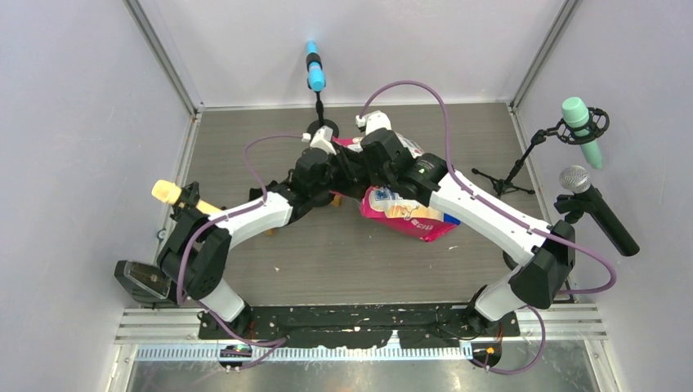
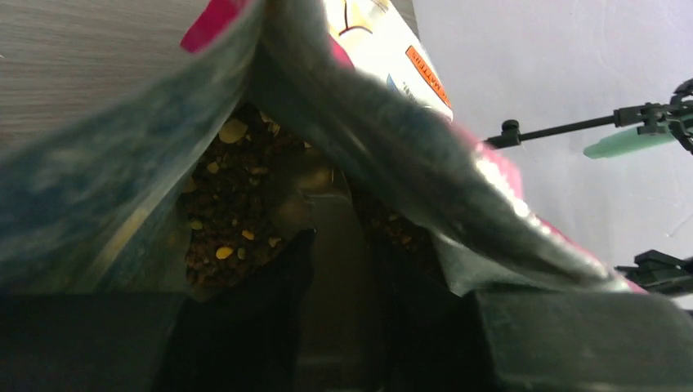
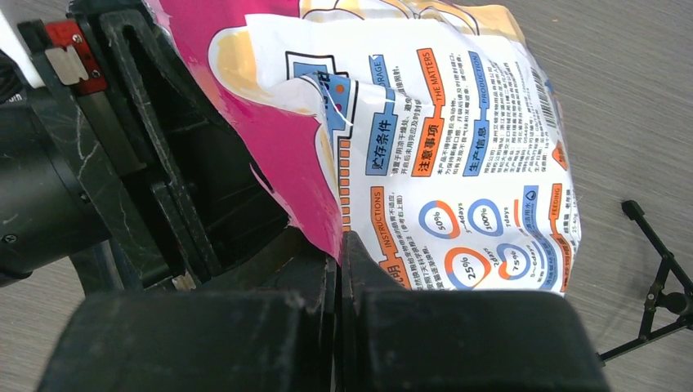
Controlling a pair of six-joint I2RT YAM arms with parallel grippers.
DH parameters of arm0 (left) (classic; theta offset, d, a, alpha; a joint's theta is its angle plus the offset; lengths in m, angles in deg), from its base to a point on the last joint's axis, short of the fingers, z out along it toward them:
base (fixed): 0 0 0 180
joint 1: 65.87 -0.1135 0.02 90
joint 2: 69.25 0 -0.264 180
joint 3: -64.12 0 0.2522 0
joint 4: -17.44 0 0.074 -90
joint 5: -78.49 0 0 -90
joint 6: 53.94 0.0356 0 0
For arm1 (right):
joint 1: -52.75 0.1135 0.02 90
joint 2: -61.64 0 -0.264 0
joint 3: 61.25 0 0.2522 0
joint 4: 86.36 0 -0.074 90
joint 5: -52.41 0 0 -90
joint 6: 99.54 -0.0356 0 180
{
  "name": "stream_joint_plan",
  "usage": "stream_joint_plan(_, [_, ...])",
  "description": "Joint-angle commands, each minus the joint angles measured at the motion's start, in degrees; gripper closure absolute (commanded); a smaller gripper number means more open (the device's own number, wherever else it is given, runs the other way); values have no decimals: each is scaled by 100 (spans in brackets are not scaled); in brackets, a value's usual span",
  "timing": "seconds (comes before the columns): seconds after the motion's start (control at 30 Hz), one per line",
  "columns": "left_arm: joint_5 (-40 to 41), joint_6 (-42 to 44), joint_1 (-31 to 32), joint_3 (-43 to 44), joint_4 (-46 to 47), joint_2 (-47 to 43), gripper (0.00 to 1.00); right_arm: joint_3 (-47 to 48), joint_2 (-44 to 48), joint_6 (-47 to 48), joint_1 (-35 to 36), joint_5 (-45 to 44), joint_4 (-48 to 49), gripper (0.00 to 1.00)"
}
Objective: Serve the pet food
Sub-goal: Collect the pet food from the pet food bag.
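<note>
Clamping shut on the rim of the bag (image 3: 458,147), the right claw (image 3: 339,245) is holding it open while the left claw (image 2: 339,327) is reaching inside, its grip impossible to tell. The kibble (image 2: 221,220) is sitting in the bag; serving is not yet showing.

Glossy printed plastic bag (image 3: 458,163); kibble (image 2: 225,220) dry & matt; tabletop (image 1: 327,253) matt w/ wood grain.
</note>
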Motion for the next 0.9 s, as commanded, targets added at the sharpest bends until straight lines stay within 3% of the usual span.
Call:
stream_joint_plan(0.0, [-867, -632, 125, -269, 956, -86, 100, -81, 160, -172, -44, 86, -296, 95])
stream_joint_plan(0.17, [-1061, -1233, -37, -579, 1674, -316, 100, -28, 196, -290, -204, 34, -405, 95])
stream_joint_plan(0.4, [-1209, -1540, -280, -940, 1960, -604, 100, 79, 207, -216, -583, 41, -437, 95])
stream_joint_plan(0.77, [-1483, -1192, -879, -898, 253, -1697, 100, 389, 142, 80, -917, -192, -395, 95])
stream_joint_plan(0.87, [-1636, -1251, -1090, -1119, 298, -1887, 100, 419, 129, 83, -991, -169, -380, 95])
